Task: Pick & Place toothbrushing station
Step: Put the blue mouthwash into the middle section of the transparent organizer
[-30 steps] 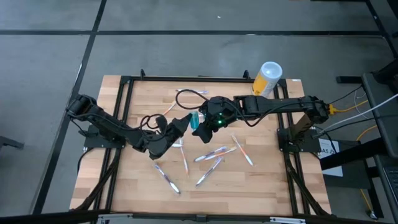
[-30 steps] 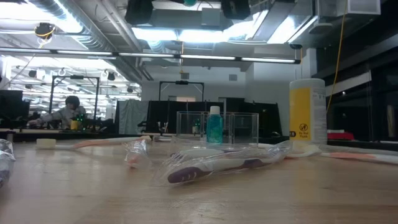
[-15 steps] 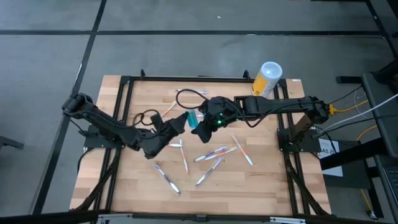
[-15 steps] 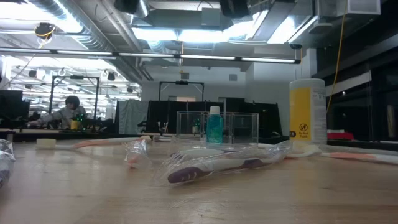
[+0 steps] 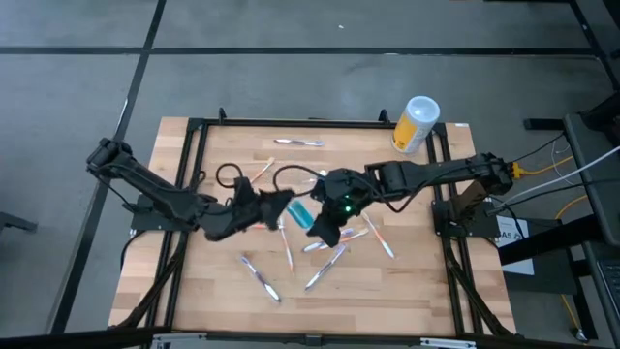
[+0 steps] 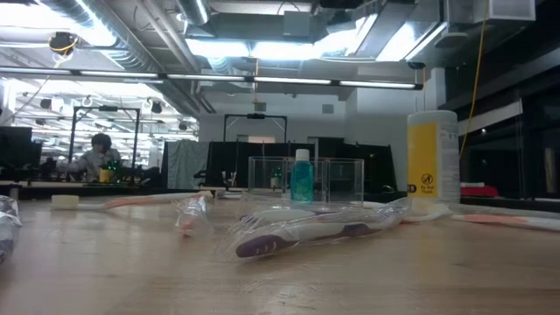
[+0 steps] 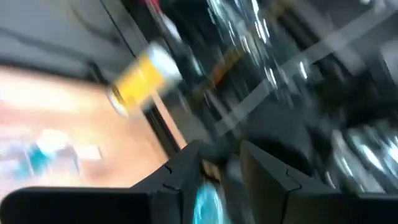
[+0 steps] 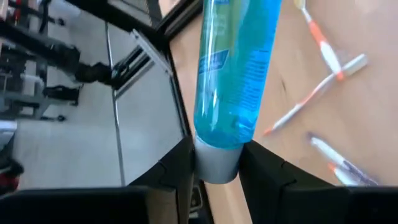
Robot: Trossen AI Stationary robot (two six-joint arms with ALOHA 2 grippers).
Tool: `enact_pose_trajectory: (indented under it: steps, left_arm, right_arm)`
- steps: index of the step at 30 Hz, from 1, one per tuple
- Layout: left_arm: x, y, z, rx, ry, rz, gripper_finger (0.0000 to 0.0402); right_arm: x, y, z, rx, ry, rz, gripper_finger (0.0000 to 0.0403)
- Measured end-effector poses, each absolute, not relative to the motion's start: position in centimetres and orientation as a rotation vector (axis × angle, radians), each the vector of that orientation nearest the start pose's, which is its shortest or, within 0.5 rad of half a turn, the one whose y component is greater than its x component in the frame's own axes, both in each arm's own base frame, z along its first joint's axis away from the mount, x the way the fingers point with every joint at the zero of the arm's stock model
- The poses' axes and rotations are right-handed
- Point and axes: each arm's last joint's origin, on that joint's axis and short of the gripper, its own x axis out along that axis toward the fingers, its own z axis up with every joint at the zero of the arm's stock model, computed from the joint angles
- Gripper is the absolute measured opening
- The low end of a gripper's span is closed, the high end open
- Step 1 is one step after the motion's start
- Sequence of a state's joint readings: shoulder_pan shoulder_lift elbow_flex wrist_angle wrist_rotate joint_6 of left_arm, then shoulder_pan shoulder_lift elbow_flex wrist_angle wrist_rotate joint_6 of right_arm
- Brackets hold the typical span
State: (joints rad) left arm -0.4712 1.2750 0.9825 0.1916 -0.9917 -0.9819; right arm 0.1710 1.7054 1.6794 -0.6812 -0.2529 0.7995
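Clear plastic marked the toothbrushing station (image 6: pixel 337 179), which stood upright on the bench (image 6: pixel 420 271) towards its far edge in the low view, with a small blue bottle (image 6: pixel 301 178) in line with it; whether that bottle sat inside or in front could not be told. From above, the station could not be picked out.

Near the middle of the bench (image 5: pixel 426 281), the right claw (image 5: pixel 317 223) was clamped on the pale cap of a blue bottle (image 5: pixel 298 210). The right wrist view showed the same grip, both fingers (image 8: pixel 177 165) pressed against the cap and the bottle (image 8: pixel 235 68) reaching out over loose toothbrushes (image 8: pixel 323 62).

Just across that bottle was the left claw (image 5: pixel 274 206); its wrist view was smeared, but it was partly open; whether it was opening or closing could not be told.

Several toothbrushes (image 5: pixel 329 239) lay scattered around the middle of the bench. 1 yellow canister (image 5: pixel 415 124) with a white lid stood near the far right corner. 1 wrapped toothbrush (image 6: pixel 297 232) lay close to the low camera.
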Motion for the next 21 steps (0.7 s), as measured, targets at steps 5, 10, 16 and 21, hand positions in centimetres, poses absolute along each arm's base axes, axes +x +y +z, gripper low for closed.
enact_pose_trajectory:
  steps: [5,10,16,21]
  left_arm:
    - [23.5,-11.4,33.4,-0.927,0.049,0.32,0.0146]
    - [21.6,-11.4,33.8,-1.009,0.103,0.303,0.0187]
    - [22.9,-11.3,33.5,-1.109,0.145,0.231,0.0227]
    - [24.9,-11.2,33.1,-1.148,0.138,0.166,0.0237]
  right_arm:
    - [36.1,9.0,35.5,0.763,0.912,0.209,0.0112]
    - [35.4,11.4,35.5,0.759,0.957,0.297,0.0112]
    - [35.5,12.1,35.8,0.768,0.922,0.289,0.0112]
    - [35.6,12.1,35.8,0.77,0.903,0.268,0.0112]
